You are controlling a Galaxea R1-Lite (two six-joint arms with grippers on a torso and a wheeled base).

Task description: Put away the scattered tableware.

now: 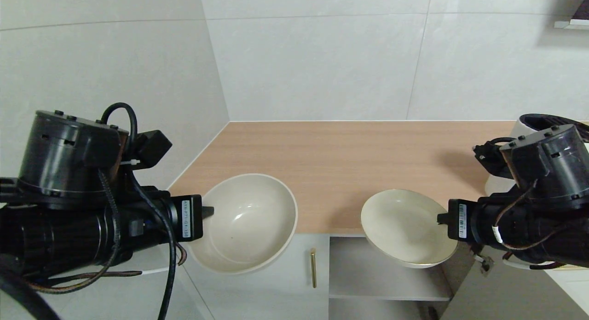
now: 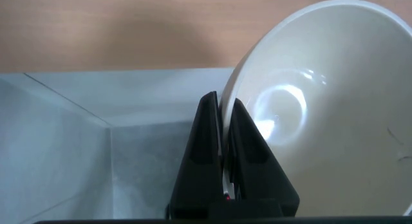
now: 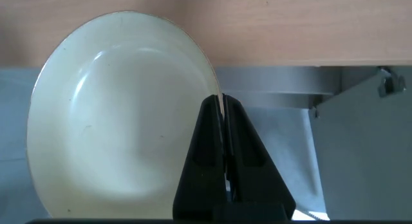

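Observation:
A deep cream bowl hangs in the air over the front edge of the wooden counter, held by its rim in my left gripper, which is shut on it. The same bowl and the left gripper appear close up in the left wrist view. To the right, a shallow cream plate with a gold rim is held by its edge in my right gripper, shut on it. In the right wrist view the plate sits clamped by the right gripper, tilted above the cabinet.
Below the counter an open cabinet shows a bare grey shelf, its door swung out to the right. A closed door with a gold handle is beside it. A white and black appliance stands at the counter's right end. Tiled walls close the left and back.

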